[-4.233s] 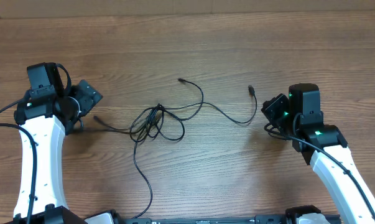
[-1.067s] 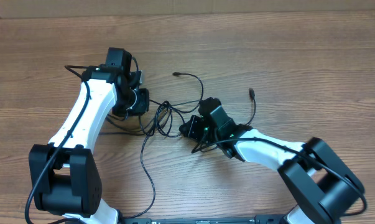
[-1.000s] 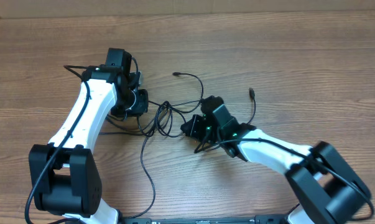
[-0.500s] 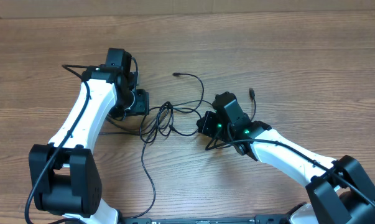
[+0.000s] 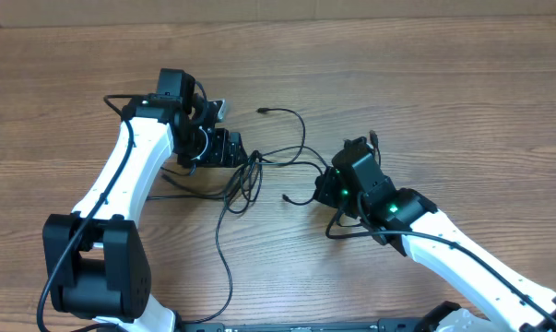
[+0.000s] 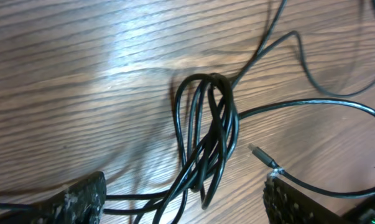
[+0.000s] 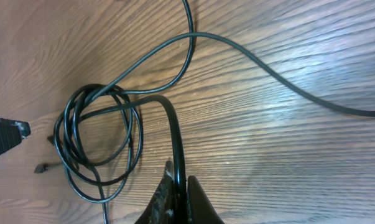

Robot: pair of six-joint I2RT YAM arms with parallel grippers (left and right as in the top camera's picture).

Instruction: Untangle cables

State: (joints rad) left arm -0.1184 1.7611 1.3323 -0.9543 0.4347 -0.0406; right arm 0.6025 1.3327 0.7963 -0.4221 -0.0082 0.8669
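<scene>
Left claw (image 6: 185, 198) wide apart astride the bunched cables (image 6: 207, 124), gripping nothing; right claw (image 7: 179, 188) pinched tight on one strand

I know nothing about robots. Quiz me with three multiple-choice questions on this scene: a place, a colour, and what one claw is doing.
1. Where does the tangle of cables lie? A. Between the left gripper and the right gripper. B. At the front edge. C. Far right.
2. What colour are the cables? A. White. B. Black. C. Red.
3. The right gripper is: A. Wide open. B. Shut on nothing. C. Shut on a cable.
Answers: 1 A, overhead it sits between them; 2 B, every cord looks black; 3 C, its wrist view shows it pinching a cord.
</scene>
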